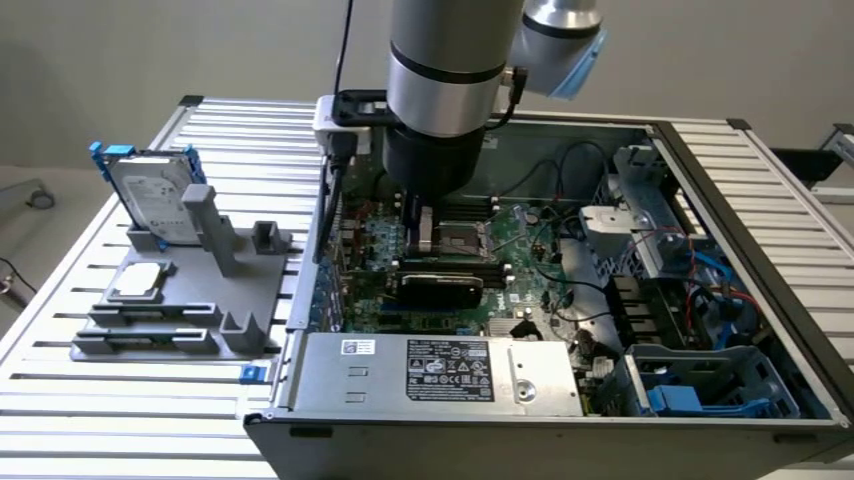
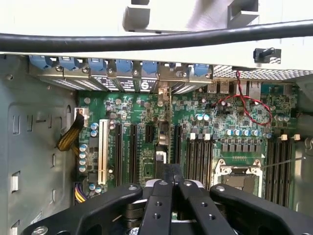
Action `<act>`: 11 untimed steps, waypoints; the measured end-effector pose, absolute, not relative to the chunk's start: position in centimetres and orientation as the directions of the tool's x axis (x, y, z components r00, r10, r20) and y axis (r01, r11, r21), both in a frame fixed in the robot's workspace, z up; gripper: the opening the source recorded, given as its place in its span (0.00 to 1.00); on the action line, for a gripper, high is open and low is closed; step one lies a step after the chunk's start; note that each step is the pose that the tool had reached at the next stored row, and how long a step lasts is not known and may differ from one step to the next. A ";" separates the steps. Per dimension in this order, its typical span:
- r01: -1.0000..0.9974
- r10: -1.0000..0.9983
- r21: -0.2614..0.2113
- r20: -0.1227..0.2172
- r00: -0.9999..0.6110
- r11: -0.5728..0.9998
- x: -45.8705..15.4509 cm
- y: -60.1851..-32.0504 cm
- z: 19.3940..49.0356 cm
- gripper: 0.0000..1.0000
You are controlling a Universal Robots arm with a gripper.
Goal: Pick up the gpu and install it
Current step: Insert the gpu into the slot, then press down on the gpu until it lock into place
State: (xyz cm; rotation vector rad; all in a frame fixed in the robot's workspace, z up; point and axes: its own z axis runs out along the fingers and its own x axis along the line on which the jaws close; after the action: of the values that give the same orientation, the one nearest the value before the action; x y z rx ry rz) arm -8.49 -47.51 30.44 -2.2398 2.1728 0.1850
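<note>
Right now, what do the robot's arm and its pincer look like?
The arm is a thick silver-grey metal tube with a black ring around it and a black lower section. Its joint carries a pale blue round cap. A thick black cable runs past its wrist. The pincer is black metal, with flat bars joined by round bolts.

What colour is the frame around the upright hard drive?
The frame is blue, clearest in the exterior view.

Silver, black-banded arm (image 1: pixel 447 60) with a pale blue joint cap (image 1: pixel 581 72). The black gripper (image 2: pixel 171 171) bears small, seemingly recessed screws.
</note>
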 end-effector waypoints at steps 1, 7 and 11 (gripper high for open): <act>-0.997 -0.995 0.071 -0.096 0.027 -0.034 -8.5 -47.5 30.4 0.11; -0.997 -0.995 0.071 -0.096 0.027 -0.034 -8.4 -47.4 30.2 0.11; -0.997 -0.995 0.071 -0.096 0.027 -0.034 -8.4 -47.4 30.2 0.11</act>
State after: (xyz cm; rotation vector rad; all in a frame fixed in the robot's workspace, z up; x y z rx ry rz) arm -8.41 -47.39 30.23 -2.2399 2.1726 0.1850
